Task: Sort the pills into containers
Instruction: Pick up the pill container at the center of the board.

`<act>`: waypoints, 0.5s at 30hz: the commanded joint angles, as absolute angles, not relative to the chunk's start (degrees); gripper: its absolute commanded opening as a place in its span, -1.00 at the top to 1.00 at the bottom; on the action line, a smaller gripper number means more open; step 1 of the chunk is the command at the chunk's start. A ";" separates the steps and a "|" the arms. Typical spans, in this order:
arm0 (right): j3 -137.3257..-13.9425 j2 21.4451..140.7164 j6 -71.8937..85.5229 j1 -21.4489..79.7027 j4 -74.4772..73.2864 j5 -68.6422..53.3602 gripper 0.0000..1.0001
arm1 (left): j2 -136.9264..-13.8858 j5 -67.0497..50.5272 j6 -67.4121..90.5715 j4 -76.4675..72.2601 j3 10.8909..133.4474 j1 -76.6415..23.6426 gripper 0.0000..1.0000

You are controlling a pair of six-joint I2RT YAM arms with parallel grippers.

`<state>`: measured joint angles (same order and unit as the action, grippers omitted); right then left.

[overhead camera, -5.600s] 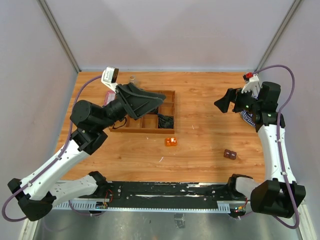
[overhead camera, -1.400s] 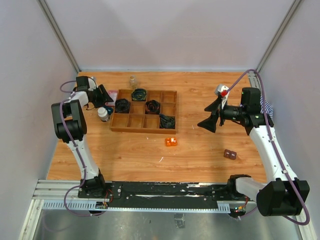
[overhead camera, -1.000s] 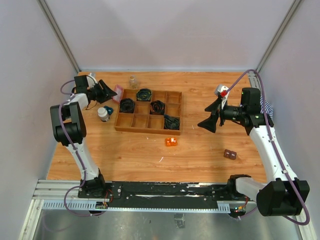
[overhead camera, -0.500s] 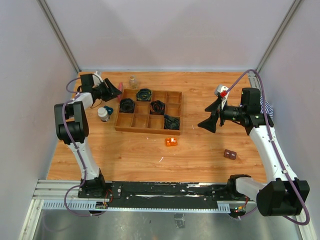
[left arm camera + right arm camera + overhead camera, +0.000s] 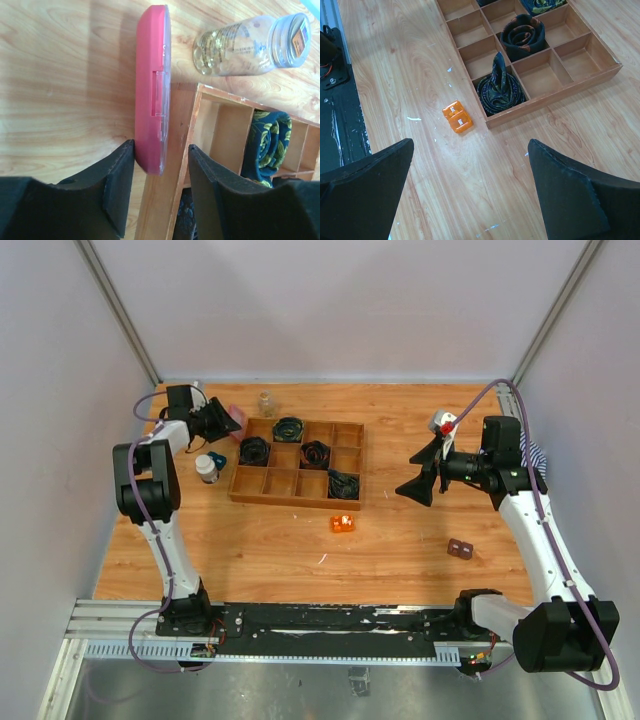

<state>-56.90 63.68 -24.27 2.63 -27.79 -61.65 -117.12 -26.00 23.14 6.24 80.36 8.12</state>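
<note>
left wrist view shows the left gripper (image 5: 161, 145) with its fingers (image 5: 117, 185) drawn narrow around the near end of the pink box (image 5: 152, 85), which is seen on its thin edge and runs straight out from between the fingertips. the finger on the pink-back side sits against it or very nearly, while a strip of wood shows between the clear lid and the other finger, so i judge the box straddled, not pinched. a flat box offers only its thin sides to a two-finger grip, which likely explains the narrow opening, and coming in from its end leaves both fingers outside the wooden tray (image 5: 196, 115), whose wall runs just beyond the lid-side finger. whether the box rests on the table (image 5: 60, 75) or leans on the tray i cannot tell. past the fingertips, off to the lid side, is the clear vial (image 5: 247, 42), pills (image 5: 207, 50) heaped at its closed end. the white bottle (image 5: 206, 467) with the white cap sits beside and behind these fingers. the right gripper (image 5: 471, 144) hangs over the table with fingers spread wide and nothing between them, the orange block (image 5: 457, 117) just ahead of the gap, probably parked out of the way while the left arm works; no loose pills show, so the sorting looks barely begun
</note>
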 commanded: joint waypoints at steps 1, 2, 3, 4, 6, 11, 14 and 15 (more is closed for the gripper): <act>-56.97 63.79 -25.31 3.22 -28.40 -62.58 -0.97 | -119.40 -24.97 21.64 6.27 84.04 7.99 0.07; -56.92 63.83 -25.31 3.24 -28.41 -62.68 -0.97 | -120.12 -25.46 21.39 6.63 84.87 8.00 0.09; -56.97 63.88 -25.31 3.25 -28.44 -62.70 -0.97 | -120.93 -25.93 21.22 7.05 85.79 7.99 0.10; -56.96 63.89 -25.31 3.21 -28.47 -62.67 -0.97 | -121.83 -26.20 20.93 7.57 86.72 7.92 0.12; -57.04 63.82 -25.48 3.25 -28.69 -62.60 -0.97 | -123.21 -26.76 20.67 8.51 88.03 7.78 0.14; -57.04 63.99 -25.58 3.24 -28.74 -62.59 -0.97 | -124.12 -25.81 20.97 8.27 88.46 7.47 0.27; -57.03 63.91 -25.66 3.25 -28.75 -62.51 -0.97 | -124.45 -25.78 20.82 8.16 89.09 7.36 0.47; -57.04 63.93 -25.74 3.25 -28.77 -62.46 -0.97 | -124.34 -25.96 20.87 7.84 89.12 7.38 0.56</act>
<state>-56.90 63.77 -24.53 2.63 -28.18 -61.65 -123.70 -25.65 21.67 7.62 87.37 8.05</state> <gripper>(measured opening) 0.984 0.302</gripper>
